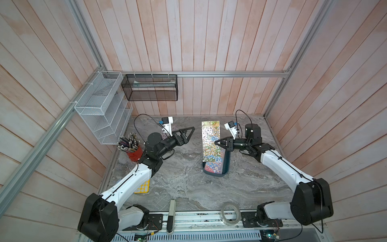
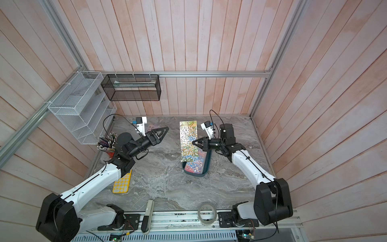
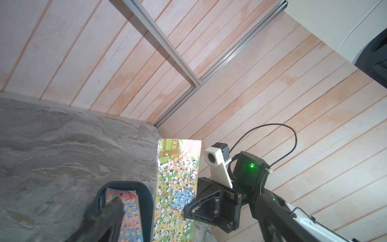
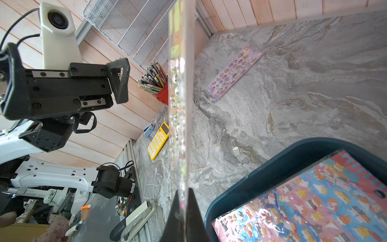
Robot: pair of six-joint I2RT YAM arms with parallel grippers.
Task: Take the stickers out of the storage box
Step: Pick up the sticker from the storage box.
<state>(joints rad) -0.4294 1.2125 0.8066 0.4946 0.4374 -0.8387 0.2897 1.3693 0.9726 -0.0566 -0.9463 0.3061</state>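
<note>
The right gripper (image 1: 216,142) is pinching a panda sticker sheet (image 1: 209,134) by its right long edge, with its jaws pressed together on the sleeve. It is holding the sheet raised over the storage box (image 1: 227,165), which is sitting right of centre on the table (image 1: 178,178). The sheet is tilted, its printed face turned up and to the front. From above it is hard to tell whether its near end is clear of the box rim.

More stickers (image 4: 303,199) are lying flat inside the box, and a purple sheet (image 4: 234,73) is lying on the table at the far left. The left gripper (image 1: 188,134) is hovering left of the raised sheet, apart from it, its jaws spread with nothing between them.

The robot appears to be midway through carrying one sheet out, with most of the stack not yet removed. The next move likely calls for lifting the near end free, swinging the sheet left past the rim, and laying it flat on the table or passing it to the waiting left jaws.
</note>
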